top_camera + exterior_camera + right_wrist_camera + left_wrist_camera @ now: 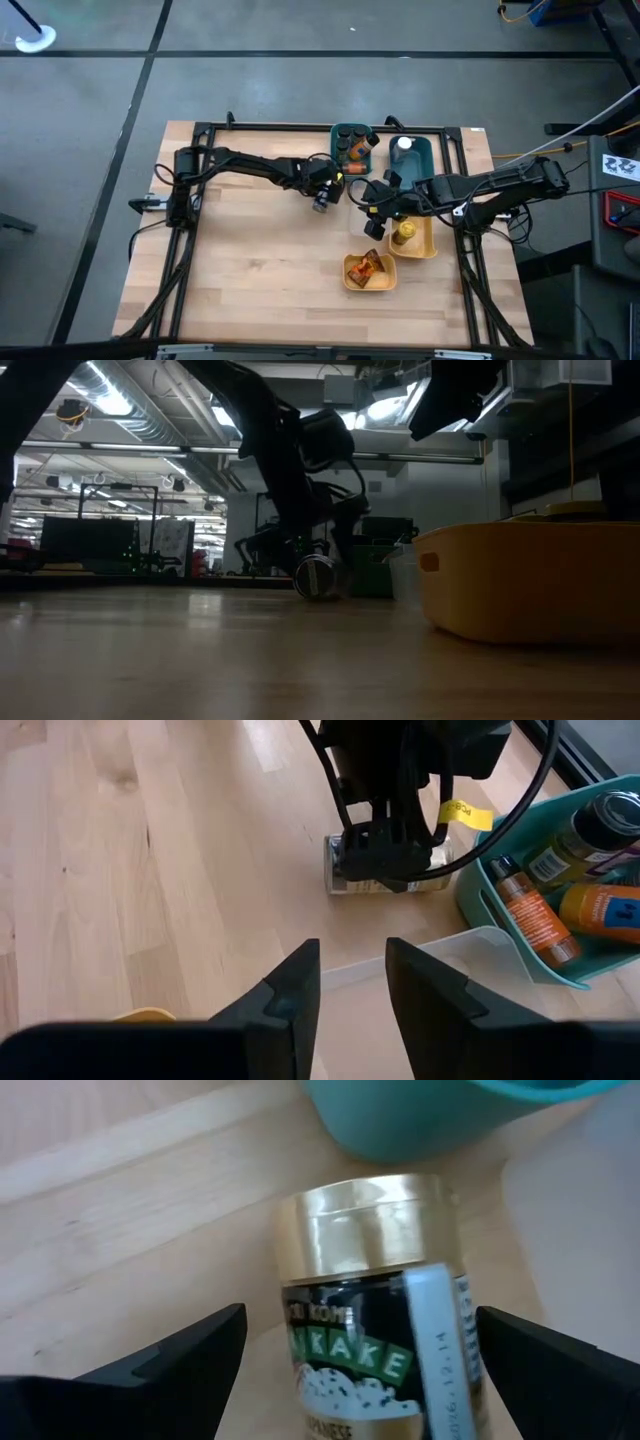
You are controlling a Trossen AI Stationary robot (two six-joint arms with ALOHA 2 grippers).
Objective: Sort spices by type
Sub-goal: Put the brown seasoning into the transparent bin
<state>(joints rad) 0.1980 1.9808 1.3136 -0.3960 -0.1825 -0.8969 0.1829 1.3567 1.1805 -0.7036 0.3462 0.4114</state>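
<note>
a: state the left gripper (322,196) condition.
b: fingers spread wide, one on each side of a jar (372,1305) lying on its side on the wooden table (260,260). the left wrist view shows a clear gap between the left finger and the jar, so it is straddled, not clamped.

a: describe the jar.
b: gold lid, dark label with green lettering. the lid end points away from the gripper toward the rim of a teal bin (352,145) just ahead. in the low view the jar (317,576) rests on the table directly under the gripper.

a: contents of that teal bin?
b: bottles with orange labels (530,910), seen from the right wrist view, lying side by side.

a: right gripper (352,982) condition?
b: nothing shows between its fingers, which stand a narrow gap apart. it hangs over the edge of a clear bin (470,945), facing the left gripper and the jar, which lie ahead of it.

a: other items near the right gripper?
b: a yellow bin (425,240) just beside it holding a yellow-lidded bottle (404,233); a second yellow bin (352,275) with orange-brown packets (368,267) nearer the table's front edge; a second teal bin (420,155) with a white-lidded jar (404,145).
</note>
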